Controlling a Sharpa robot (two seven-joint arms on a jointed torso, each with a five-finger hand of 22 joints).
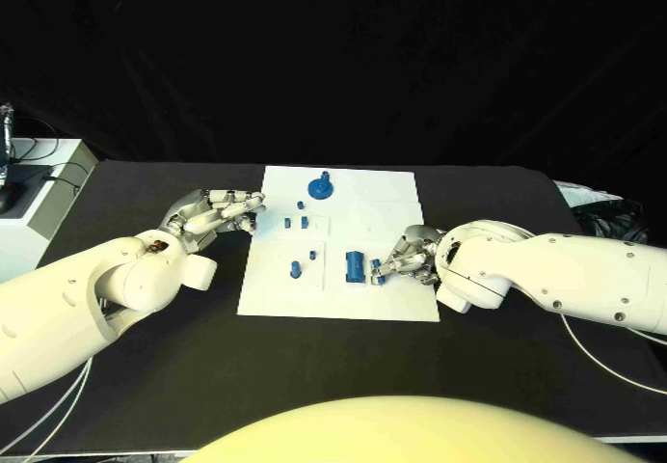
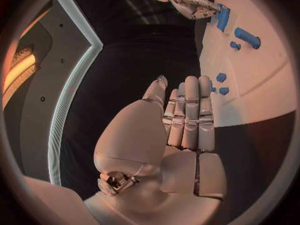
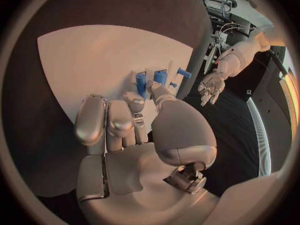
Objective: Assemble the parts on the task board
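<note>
Dim scene, fisheye-bent wrist views.

A matte black rectangular table (image 1: pixel 167 386) is filling the near and middle scene. Behind it, a black backdrop (image 1: pixel 333 77) is swallowing the far side in darkness. At far left, a white boxy cabinet (image 1: pixel 40 198) is standing beside the table's edge, with dark cables trailing over its top.

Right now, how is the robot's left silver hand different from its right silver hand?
The left silver hand hovers at the white task board's left edge, holding nothing; the right silver hand is raised over the board, fingers touching a blue block-shaped part. Left fingers lie straight together; right fingers curl. Both are silver on white arms.
</note>
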